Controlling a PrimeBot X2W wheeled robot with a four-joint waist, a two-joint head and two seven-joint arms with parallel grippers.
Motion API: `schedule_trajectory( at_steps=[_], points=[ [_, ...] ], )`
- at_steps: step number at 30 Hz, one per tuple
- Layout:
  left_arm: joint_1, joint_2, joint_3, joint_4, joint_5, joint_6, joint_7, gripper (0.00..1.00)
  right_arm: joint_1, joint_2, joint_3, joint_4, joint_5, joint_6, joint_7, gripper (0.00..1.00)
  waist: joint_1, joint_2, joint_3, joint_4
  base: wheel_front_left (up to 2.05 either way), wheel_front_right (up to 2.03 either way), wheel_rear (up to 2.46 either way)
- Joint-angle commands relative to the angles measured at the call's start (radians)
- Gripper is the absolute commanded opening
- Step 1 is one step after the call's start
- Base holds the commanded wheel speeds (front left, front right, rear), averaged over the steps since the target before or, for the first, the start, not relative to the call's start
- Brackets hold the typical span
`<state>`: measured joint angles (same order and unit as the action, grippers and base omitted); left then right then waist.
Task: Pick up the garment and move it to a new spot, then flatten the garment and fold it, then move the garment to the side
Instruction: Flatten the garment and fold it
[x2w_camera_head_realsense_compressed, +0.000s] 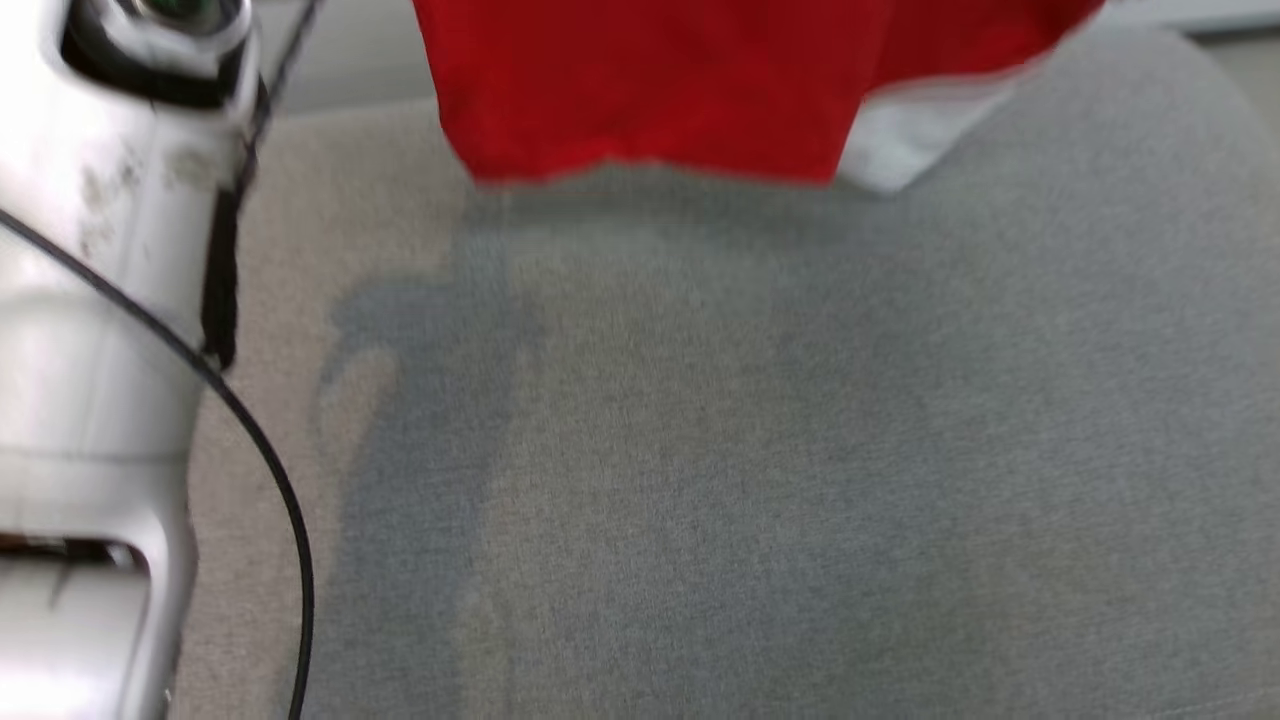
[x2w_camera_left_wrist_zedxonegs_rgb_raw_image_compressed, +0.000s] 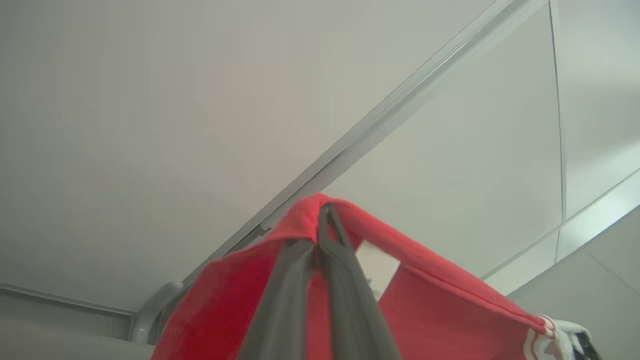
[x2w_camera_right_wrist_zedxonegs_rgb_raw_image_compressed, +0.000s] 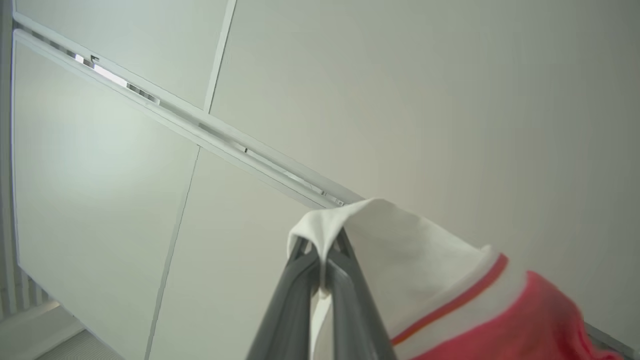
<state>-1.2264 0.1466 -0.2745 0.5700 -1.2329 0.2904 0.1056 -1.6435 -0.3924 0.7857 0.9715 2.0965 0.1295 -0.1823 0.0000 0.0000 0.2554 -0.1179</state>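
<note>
**Garment**: red with a white section at its right, hanging over the far part of the grey surface, near the far edge. Its lower hem is blurred, and a shadow lies beneath it.

**Left end effector**: fingers pressed together, pinching a red fold of the garment from which the cloth drapes down on both sides.

**Right end effector**: fingers pressed together, pinching a white fold of the garment.

**Left forearm**: pale, with a black cable, standing over the surface's left edge.

The red garment is blurred and cut off by the head view's top edge; the pale arm runs off the left edge.
</note>
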Motion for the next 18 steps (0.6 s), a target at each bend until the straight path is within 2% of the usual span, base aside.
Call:
schedule_trajectory(
  at_steps=[1, 7, 10, 14, 18],
  points=[
    [-0.057, 0.008, 0.005, 0.020, 0.019, -0.012, -0.032, 0.00, -0.052, 0.001, -0.001, 0.002, -0.028, 0.002, -0.022, 0.00, 0.0000, 0.0000, 0.109, -0.004, 0.00, 0.00, 0.00],
    [-0.260, -0.028, 0.021, 0.149, 0.085, -0.087, -0.233, 0.00, -0.177, -0.004, -0.096, -0.097, -0.166, 0.002, -0.083, 0.00, 0.0000, 0.0000, 0.257, -0.013, 0.00, 0.00, 0.00],
    [-0.336, -0.045, 0.034, 0.205, 0.104, -0.139, -0.328, 0.00, -0.196, -0.014, -0.258, -0.172, -0.323, 0.002, -0.085, 0.00, 0.0000, 0.0000, 0.319, -0.015, 0.00, 0.00, 0.00],
    [-0.385, -0.058, 0.078, 0.270, 0.130, -0.204, -0.368, 0.00, -0.069, 0.076, -0.482, -0.300, -0.517, 0.001, -0.085, 0.00, 0.0000, 0.0000, 0.383, -0.021, 0.00, 0.00, 0.00],
    [-0.379, -0.072, 0.132, 0.295, 0.209, -0.251, -0.371, 0.00, 0.033, 0.141, -0.557, -0.374, -0.624, 0.002, -0.084, 0.00, 0.0000, 0.0000, 0.417, -0.024, 0.00, 0.00, 0.00]
  ],
)
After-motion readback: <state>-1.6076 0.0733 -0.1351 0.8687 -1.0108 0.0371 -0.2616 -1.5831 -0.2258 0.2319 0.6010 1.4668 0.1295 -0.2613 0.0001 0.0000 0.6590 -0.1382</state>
